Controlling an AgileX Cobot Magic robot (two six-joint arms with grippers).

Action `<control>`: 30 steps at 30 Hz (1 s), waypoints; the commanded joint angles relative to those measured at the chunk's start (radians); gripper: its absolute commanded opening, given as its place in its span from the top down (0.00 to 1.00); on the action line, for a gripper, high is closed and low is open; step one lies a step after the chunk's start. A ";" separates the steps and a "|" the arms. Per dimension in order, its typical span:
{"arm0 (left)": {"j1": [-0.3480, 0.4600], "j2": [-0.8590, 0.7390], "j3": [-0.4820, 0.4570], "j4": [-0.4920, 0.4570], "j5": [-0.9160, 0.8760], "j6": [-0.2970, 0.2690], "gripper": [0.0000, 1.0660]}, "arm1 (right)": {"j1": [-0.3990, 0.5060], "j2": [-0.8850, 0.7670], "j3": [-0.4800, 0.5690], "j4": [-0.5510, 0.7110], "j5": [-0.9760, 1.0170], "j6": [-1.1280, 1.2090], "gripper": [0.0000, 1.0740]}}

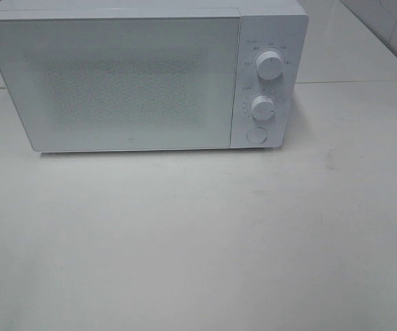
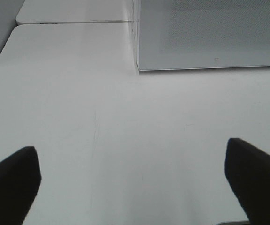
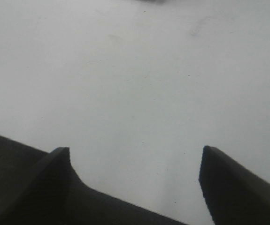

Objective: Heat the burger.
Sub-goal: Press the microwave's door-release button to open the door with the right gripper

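The burger is out of view in every frame. A white microwave (image 1: 143, 76) stands at the back of the white table with its door shut; its lower front corner (image 2: 210, 37) shows in the left wrist view. My left gripper (image 2: 132, 180) hangs above bare tabletop, open, with nothing between its dark fingers (image 2: 12, 180). My right gripper (image 3: 135, 180) is also over bare tabletop, open and empty, dark fingers (image 3: 233, 187) wide apart. Neither arm appears in the exterior high view.
The microwave has two round knobs (image 1: 269, 67) and a round button (image 1: 256, 135) on its right panel. A seam between table sections (image 1: 350, 81) runs behind and beside it. The white tabletop (image 1: 198, 241) stretches in front of the microwave.
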 commanded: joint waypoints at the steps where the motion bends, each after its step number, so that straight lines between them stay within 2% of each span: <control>1: 0.003 -0.023 0.003 0.000 -0.002 0.000 0.06 | -0.057 -0.070 0.023 -0.007 0.020 -0.017 0.29; 2: 0.003 -0.023 0.003 0.000 -0.002 0.000 0.06 | -0.091 -0.118 0.038 -0.007 0.022 -0.021 0.29; 8: 0.003 -0.023 0.003 0.000 -0.002 0.000 0.06 | -0.157 -0.249 0.089 -0.007 0.037 -0.021 0.29; 15: 0.003 -0.023 0.003 0.000 -0.002 0.000 0.06 | -0.219 -0.368 0.091 -0.006 0.038 -0.021 0.29; 20: 0.003 -0.023 0.003 0.000 -0.002 0.000 0.06 | -0.219 -0.435 0.091 -0.006 0.038 -0.021 0.29; 30: 0.003 -0.022 0.003 0.000 -0.002 0.000 0.06 | -0.219 -0.434 0.091 -0.006 0.038 -0.022 0.29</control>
